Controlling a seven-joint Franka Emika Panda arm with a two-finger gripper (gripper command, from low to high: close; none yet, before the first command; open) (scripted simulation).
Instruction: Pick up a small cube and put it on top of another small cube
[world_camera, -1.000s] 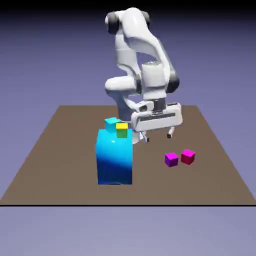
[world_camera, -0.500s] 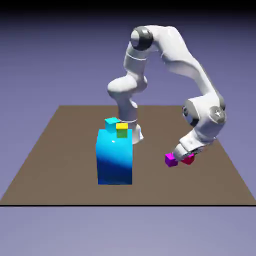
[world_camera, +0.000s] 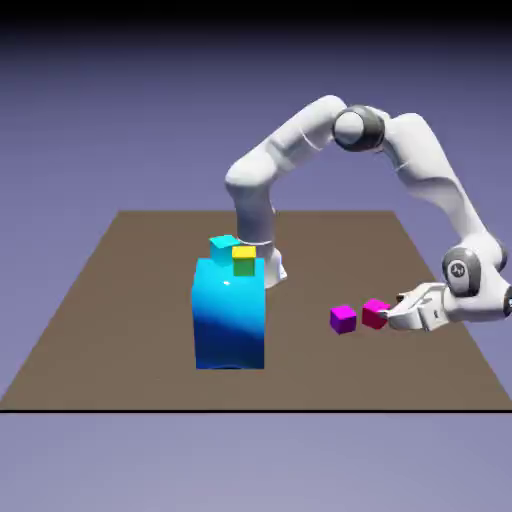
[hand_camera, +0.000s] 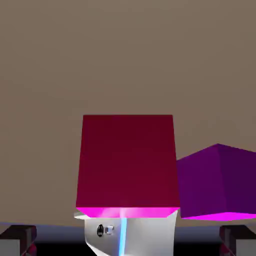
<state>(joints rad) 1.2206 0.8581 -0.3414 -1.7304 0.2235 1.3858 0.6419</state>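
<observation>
Hand view: the hot-pink cube (hand_camera: 127, 161) sits straight ahead of the hand, centred across the gap between the fingertips (hand_camera: 17, 241), one flat dark red side facing the camera and its bright pink face a narrow strip along the bottom. The exterior view puts it on the table (world_camera: 140, 350), just off the fingers' ends; whether a fingertip touches it, I cannot tell. It isn't held. The gripper (world_camera: 392, 306) is released, its two fingers spread wide, one at each side of the hand view's bottom edge.

Beside the pink cube, toward the hand view's right, is the purple cube (world_camera: 343, 319), turned so that an upright edge points to the camera. In the exterior view it stands beyond the pink one as seen from the hand, a little way to the exterior view's left, also on the table.

The hand lies tipped well over, its fingers pointing to the exterior view's left, and the white arm (world_camera: 425, 165) arches up and back from it to the base.

Well apart from the hand, past both small cubes, stands the big blue block (world_camera: 230, 315). At its upper end show a cyan cube (world_camera: 223, 250) and a yellow-topped green cube (world_camera: 244, 262); what each rests on, I cannot tell.
</observation>
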